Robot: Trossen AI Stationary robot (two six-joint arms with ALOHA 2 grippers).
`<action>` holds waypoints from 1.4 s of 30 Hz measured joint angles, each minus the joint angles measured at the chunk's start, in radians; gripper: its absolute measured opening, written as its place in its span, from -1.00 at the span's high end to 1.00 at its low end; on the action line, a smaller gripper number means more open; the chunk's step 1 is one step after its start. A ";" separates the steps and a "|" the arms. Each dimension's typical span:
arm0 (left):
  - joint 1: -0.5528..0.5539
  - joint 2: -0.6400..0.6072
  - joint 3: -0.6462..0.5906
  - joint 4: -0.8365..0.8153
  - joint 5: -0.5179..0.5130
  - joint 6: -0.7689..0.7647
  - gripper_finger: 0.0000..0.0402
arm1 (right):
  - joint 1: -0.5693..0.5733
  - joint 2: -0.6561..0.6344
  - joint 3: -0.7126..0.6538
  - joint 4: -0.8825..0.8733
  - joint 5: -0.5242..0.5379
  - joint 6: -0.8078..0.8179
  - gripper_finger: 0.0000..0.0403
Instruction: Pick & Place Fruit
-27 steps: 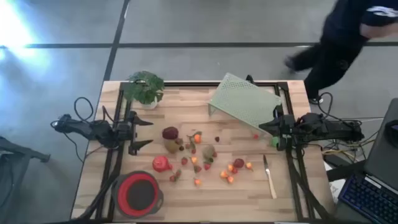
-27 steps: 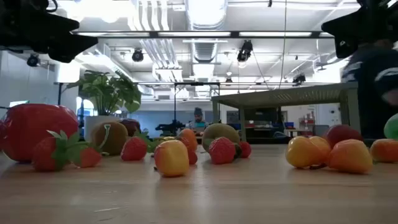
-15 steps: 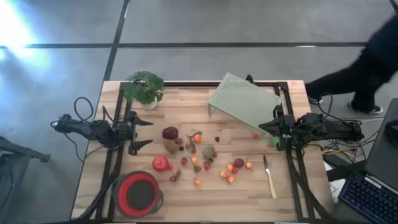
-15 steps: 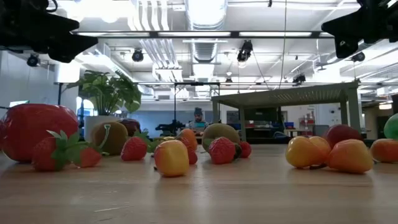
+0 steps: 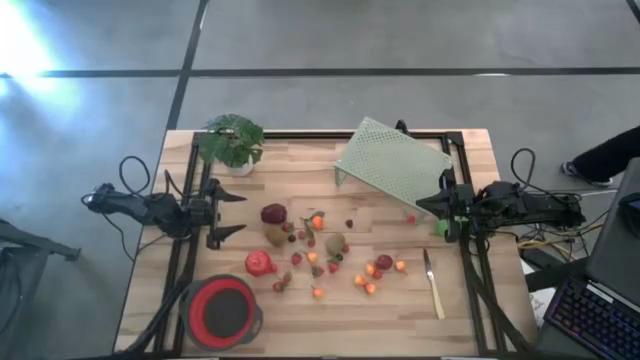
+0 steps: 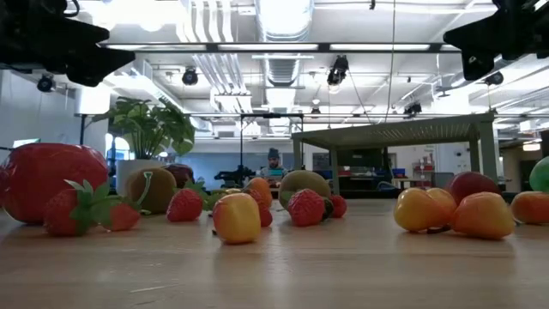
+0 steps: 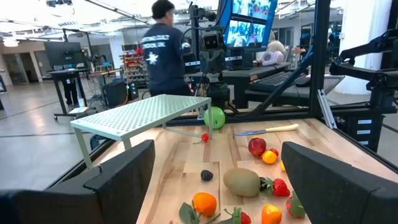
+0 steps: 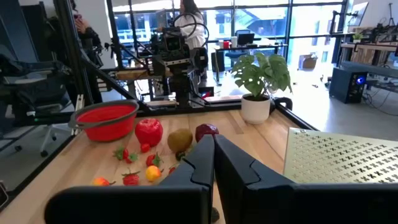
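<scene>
Toy fruit lies scattered on the wooden table's middle: a magenta-red one (image 5: 273, 213), a red one (image 5: 259, 264), a brown kiwi (image 5: 275, 235), and small orange and red ones (image 5: 370, 272). A green fruit (image 5: 441, 228) lies near the right edge, just beside my right gripper. My left gripper (image 5: 236, 212) stands open at the left edge, level, pointing at the fruit (image 7: 241, 182) and touching nothing. My right gripper (image 5: 422, 205) is shut at the right edge, level, pointing across the table (image 8: 213, 140).
A red bowl (image 5: 222, 310) sits at the near left corner. A pale green perforated rack (image 5: 393, 162) stands at the far right, a potted plant (image 5: 232, 142) at the far left. A pale-handled knife (image 5: 433, 285) lies near the right. A person (image 7: 163, 53) stands beyond the table.
Both arms and the fruit have kept still. A person on the floor beyond the table's far right corner has walked off toward the right and almost out of the high view.
</scene>
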 joint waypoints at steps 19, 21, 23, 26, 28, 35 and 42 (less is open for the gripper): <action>0.000 0.000 0.000 0.000 0.000 0.000 -0.77 | -0.001 0.055 0.000 0.366 0.043 -0.101 0.96; 0.000 0.000 0.000 0.000 0.000 0.000 -0.77 | -0.001 0.078 0.000 0.364 0.043 -0.106 0.96; 0.000 0.000 0.000 0.000 0.000 0.000 -0.77 | -0.001 0.100 0.000 0.362 0.044 -0.072 0.96; 0.000 0.000 0.000 0.000 0.000 0.000 -0.77 | -0.001 0.132 0.000 0.346 0.043 -0.015 0.96; 0.000 0.000 0.000 0.000 0.000 0.000 -0.77 | 0.000 0.154 0.000 0.328 0.044 -0.010 0.96; 0.000 0.000 0.000 0.000 0.000 0.000 -0.77 | 0.000 0.229 0.000 0.308 0.045 0.028 0.96; 0.000 0.000 0.000 0.000 0.000 0.000 -0.77 | -0.001 0.297 0.000 0.291 0.070 0.109 0.96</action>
